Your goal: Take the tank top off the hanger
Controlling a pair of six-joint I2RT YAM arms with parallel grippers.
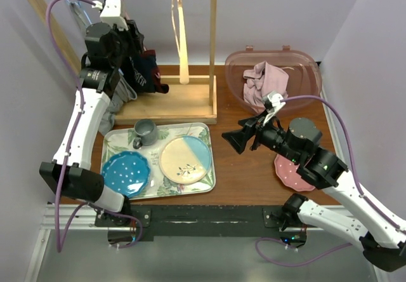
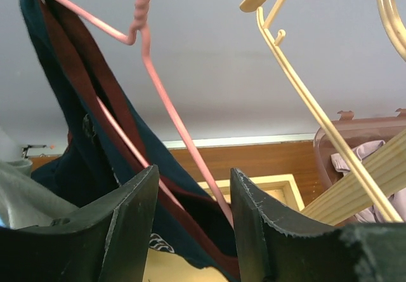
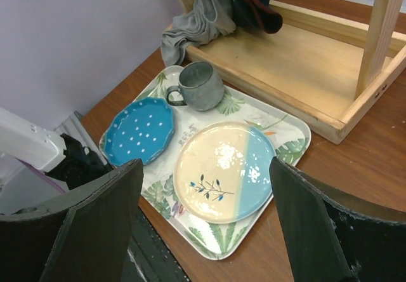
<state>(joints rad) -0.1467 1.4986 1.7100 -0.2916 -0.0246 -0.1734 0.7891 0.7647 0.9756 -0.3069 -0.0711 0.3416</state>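
Fabric of the dark tank top (image 2: pixel 82 155), red-trimmed along its edge, hangs on the pink hanger (image 2: pixel 165 98) near the middle of the wooden rack (image 1: pixel 190 104). It runs with the hanger's wire between the fingers of the left tool (image 2: pixel 193 174), whose jaws stand partly apart, no pinch visible. The cream hanger (image 2: pixel 317 110) hangs well apart to the right. The right tool (image 3: pixel 206 162) hovers wide open and empty above the tabletop (image 1: pixel 244 174), just beside the tray (image 1: pixel 208 167).
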